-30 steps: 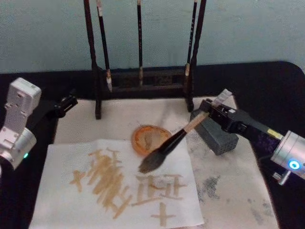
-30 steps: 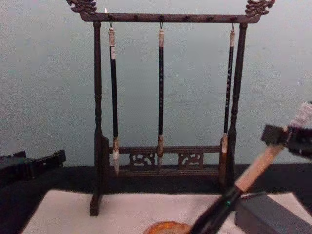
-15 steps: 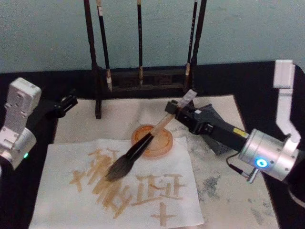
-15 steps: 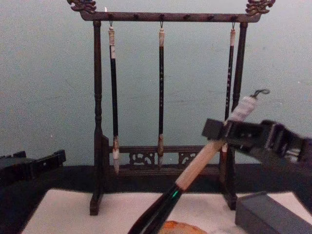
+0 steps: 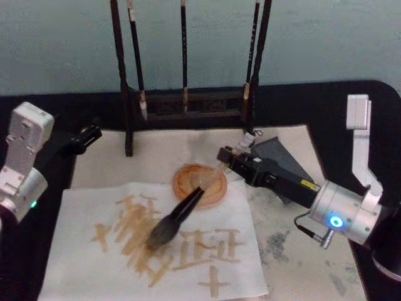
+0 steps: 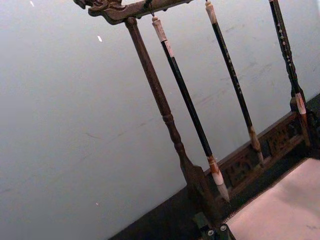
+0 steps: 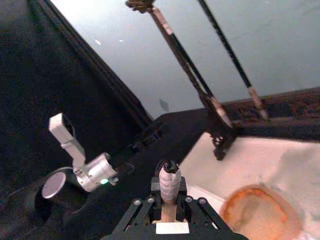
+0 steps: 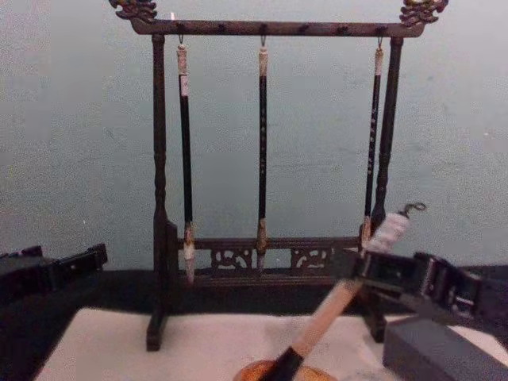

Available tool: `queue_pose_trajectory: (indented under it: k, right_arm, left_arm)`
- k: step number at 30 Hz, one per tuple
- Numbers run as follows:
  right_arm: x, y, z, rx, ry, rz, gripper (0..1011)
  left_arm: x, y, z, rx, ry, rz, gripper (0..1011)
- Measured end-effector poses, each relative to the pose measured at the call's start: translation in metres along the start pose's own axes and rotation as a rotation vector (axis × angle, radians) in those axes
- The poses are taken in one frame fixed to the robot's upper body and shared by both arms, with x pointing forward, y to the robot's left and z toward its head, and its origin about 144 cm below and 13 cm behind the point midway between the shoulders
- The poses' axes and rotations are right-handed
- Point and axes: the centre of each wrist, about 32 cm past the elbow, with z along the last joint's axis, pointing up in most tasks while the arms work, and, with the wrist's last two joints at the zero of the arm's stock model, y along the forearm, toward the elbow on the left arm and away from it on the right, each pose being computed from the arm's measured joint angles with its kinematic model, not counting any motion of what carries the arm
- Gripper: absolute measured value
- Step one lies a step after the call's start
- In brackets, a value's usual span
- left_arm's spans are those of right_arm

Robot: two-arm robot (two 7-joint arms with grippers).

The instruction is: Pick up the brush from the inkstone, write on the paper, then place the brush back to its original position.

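Observation:
The brush slants over the paper (image 5: 81,263), which carries several tan strokes. Its grey-brown bristle head (image 5: 161,236) is down at the paper's middle, on or just above a stroke. The black neck crosses the rim of an orange dish (image 5: 199,184). My right gripper (image 5: 229,158) is shut on the tan handle (image 8: 327,315) just below the whitish end cap (image 7: 169,183). The inkstone (image 5: 283,157), a dark grey block, lies just behind the right arm. My left gripper (image 5: 86,135) hangs open and idle at the table's left, off the paper.
A dark wooden rack (image 8: 266,28) with three thin hanging brushes (image 8: 262,151) stands at the back of the off-white felt mat (image 5: 301,251). The inkstone (image 8: 432,349) sits at the right. Black tabletop surrounds the mat.
My right gripper has carried the brush from beside the inkstone leftward over the paper, then lowered it. The bristles came down near the strokes. The left arm has not moved.

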Motion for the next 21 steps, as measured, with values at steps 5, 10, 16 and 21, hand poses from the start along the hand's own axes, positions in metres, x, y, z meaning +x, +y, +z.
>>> queue_pose_trajectory:
  k: [5, 10, 16, 21]
  right_arm:
    - [0.007, -0.011, -0.001, 0.008, 0.008, -0.033, 176]
    - [0.012, -0.024, -0.001, 0.019, 0.009, -0.067, 176]
    - [0.017, -0.044, 0.000, 0.044, 0.014, -0.103, 176]
    - [0.020, -0.062, 0.003, 0.078, 0.018, -0.129, 176]
  left_arm:
    - [0.000, 0.000, 0.000, 0.000, 0.000, 0.000, 1002]
    - [0.000, 0.000, 0.000, 0.000, 0.000, 0.000, 1002]
    - [0.000, 0.000, 0.000, 0.000, 0.000, 0.000, 1002]
    - [0.000, 0.000, 0.000, 0.000, 0.000, 0.000, 1002]
